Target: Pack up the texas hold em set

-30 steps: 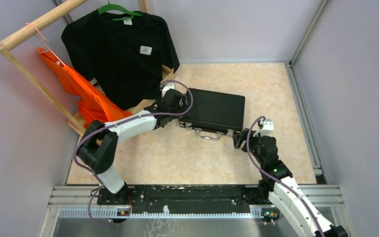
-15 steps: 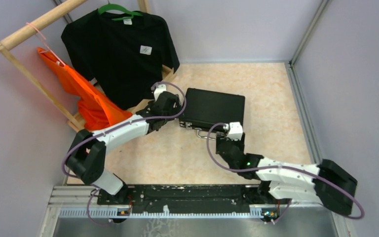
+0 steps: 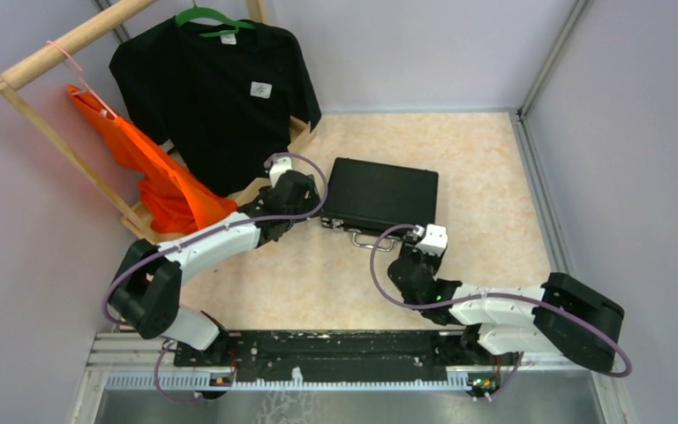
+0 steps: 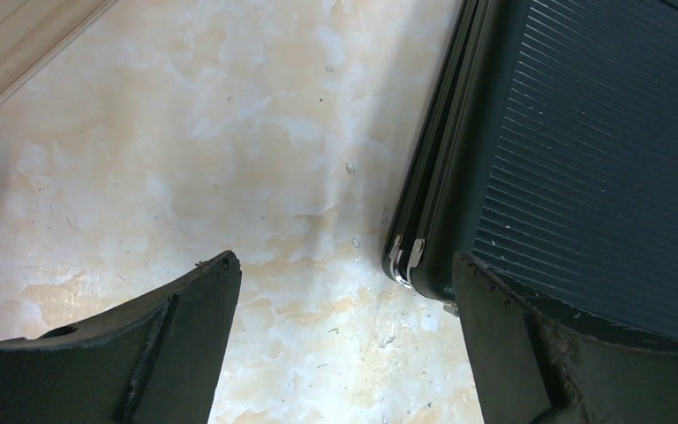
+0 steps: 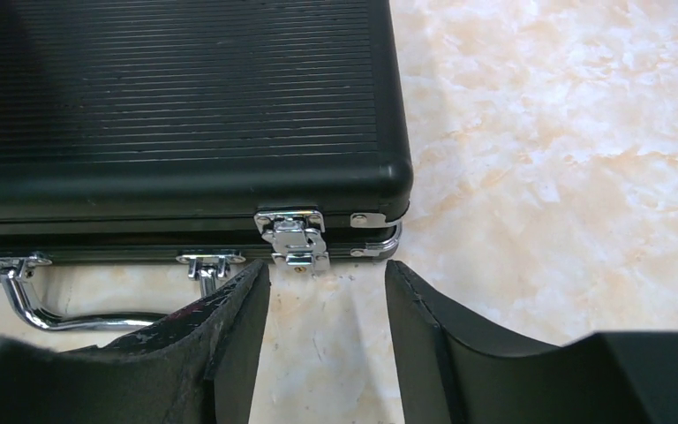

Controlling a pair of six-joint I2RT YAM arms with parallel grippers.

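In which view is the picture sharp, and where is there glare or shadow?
Top external: even light, the case sharp. Right wrist: the silver latch glints, a soft shadow lies below the case front. Left wrist: the table sharp, the near fingers dark.

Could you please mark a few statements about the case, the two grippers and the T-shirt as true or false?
1. The case lies flat on the table with its lid closed. True.
2. The jaws of the right gripper are clamped on the case's handle. False: they stand apart just in front of the right latch, holding nothing.
3. The jaws of the left gripper stand open at the case's left end, holding nothing. True.
4. The black T-shirt is draped over the case. False: it hangs on a green hanger from the wooden rack, behind and to the left of the case.
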